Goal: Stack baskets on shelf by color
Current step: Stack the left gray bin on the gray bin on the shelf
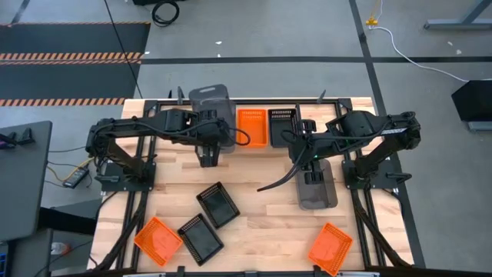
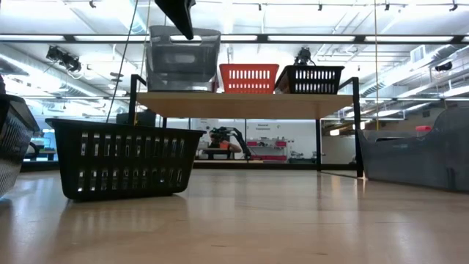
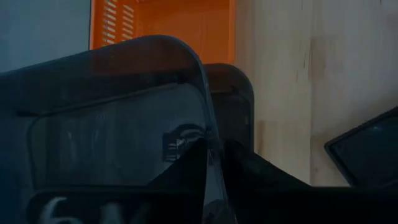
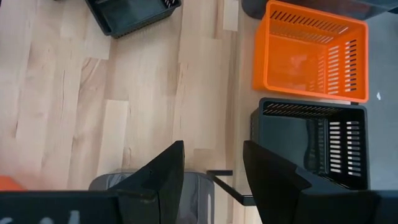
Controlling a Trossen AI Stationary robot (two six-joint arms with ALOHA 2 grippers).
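On the shelf [image 2: 245, 104], an orange basket [image 1: 252, 127] stands in the middle and a black basket [image 1: 283, 125] at the right. At the shelf's left end my left gripper [image 3: 212, 152] is shut on a grey basket [image 1: 209, 100], which sits in or just over a second grey basket [image 3: 239, 87]. My right gripper [image 4: 212, 168] hangs open over a third grey basket [image 1: 317, 188], which stands on the table, and touches nothing. Two black baskets [image 1: 217, 204] [image 1: 200, 237] and two orange ones [image 1: 157, 240] [image 1: 330, 248] lie near the table's near edge. My left gripper pinches the grey basket's wall at its rim [image 3: 208, 127], on the basket's near side, with one finger inside and one outside. In the low view a finger [image 2: 176, 15] comes down on it from above. The basket stays upright over the lower grey one; whether it rests fully in it I cannot tell.
The shelf's black legs [image 2: 357, 132] stand on the tabletop near its far edge. A black basket [image 2: 121, 158] stands close to the low camera. Bare wood shows in the table's middle [image 1: 261, 208] between the arms.
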